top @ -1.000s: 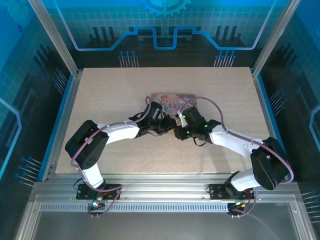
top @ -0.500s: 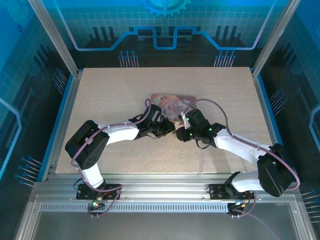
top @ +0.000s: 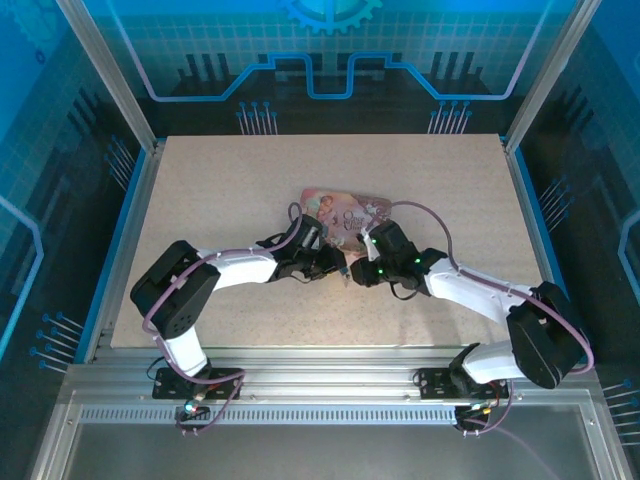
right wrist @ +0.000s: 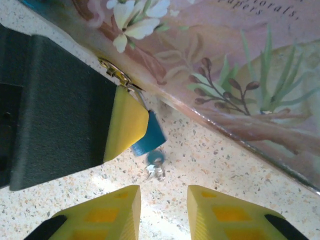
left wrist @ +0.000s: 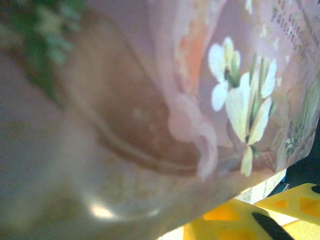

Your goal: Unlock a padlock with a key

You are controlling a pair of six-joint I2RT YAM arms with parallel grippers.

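The pink illustrated box (top: 345, 208) lies mid-table and looms close and blurred in the left wrist view (left wrist: 150, 100). At its near edge a tiny gold clasp (right wrist: 116, 71) sits wedged against my left gripper (top: 336, 268). A thin shackle runs from the clasp to the blue padlock (right wrist: 151, 134), which carries a ring with a small silvery piece (right wrist: 157, 169). One yellow finger (right wrist: 125, 126) of the left gripper rests against the blue padlock; its other finger is hidden. My right gripper (right wrist: 164, 210) stands open just short of the key, with bare table between its fingers.
The speckled table (top: 220, 180) is bounded by blue rails and a metal frame (top: 110, 90). Both arms meet nose to nose (top: 350, 268) just in front of the box. A cable (top: 430, 215) loops over the right arm.
Both grippers have slid a little toward the near edge, and the pink box has shifted slightly with them. The right arm's elbow swung out and back.
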